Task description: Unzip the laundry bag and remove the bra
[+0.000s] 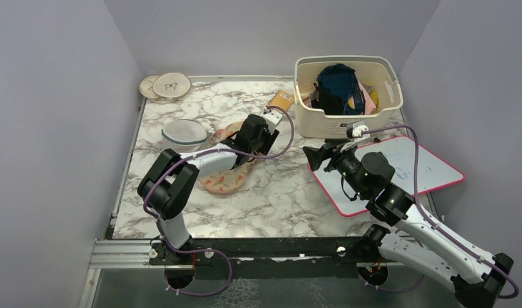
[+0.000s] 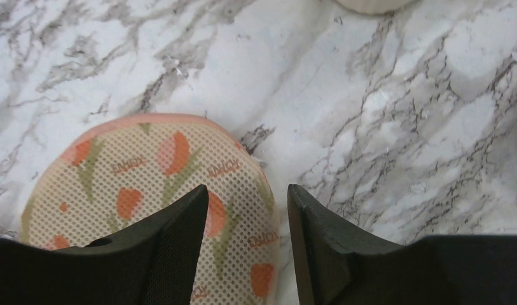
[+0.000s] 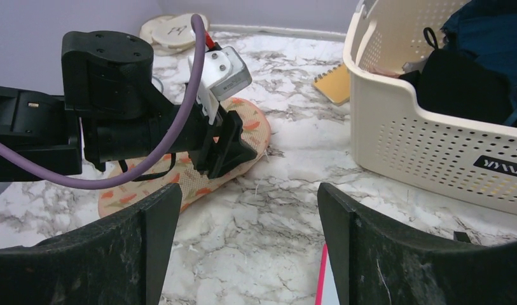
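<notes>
The laundry bag (image 1: 227, 179) is a flat peach pouch with orange-red prints and pink edging, lying mid-table and partly hidden under my left arm. In the left wrist view one lobe (image 2: 141, 171) lies flat on the marble. My left gripper (image 2: 246, 194) is open just above it, with one finger over the lobe and the other over bare table beside its edge. It also shows in the top view (image 1: 257, 136) and the right wrist view (image 3: 233, 149). My right gripper (image 3: 249, 190) is open and empty, high over the table right of the bag (image 3: 249, 127). No zipper or bra shows.
A cream basket (image 1: 386, 96) with dark clothes stands at the back right. A pink-rimmed whiteboard (image 1: 425, 163) lies under my right arm. A white mesh dome with a blue rim (image 1: 184, 133) sits left of the bag. An orange notepad (image 1: 282, 100) and round discs (image 1: 165, 85) lie behind.
</notes>
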`<state>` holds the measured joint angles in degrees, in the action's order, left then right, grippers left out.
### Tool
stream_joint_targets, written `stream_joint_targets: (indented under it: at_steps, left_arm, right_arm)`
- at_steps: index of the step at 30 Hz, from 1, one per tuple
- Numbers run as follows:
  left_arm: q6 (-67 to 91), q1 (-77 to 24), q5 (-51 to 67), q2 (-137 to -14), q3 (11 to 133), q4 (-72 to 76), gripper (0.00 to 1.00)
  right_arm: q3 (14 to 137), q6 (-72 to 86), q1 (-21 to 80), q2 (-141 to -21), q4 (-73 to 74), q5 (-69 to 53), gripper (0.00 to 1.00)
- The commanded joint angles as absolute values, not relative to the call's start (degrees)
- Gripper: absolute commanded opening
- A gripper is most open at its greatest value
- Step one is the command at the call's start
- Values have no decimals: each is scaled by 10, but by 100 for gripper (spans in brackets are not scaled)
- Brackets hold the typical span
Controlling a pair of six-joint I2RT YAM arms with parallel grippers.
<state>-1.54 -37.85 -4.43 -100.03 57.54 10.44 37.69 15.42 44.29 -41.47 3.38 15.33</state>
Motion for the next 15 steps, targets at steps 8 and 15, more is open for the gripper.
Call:
stream_joint_targets:
  at_steps: [8,15]
  left_arm:
    - [-3,-392,-106,-1057,623,56,49]
    - [-11,-403,-166,-1090,642,8,46]
  right_arm:
    - [371,156,443,-400,45,194,77]
    - [368,159,443,-409,42,187,77]
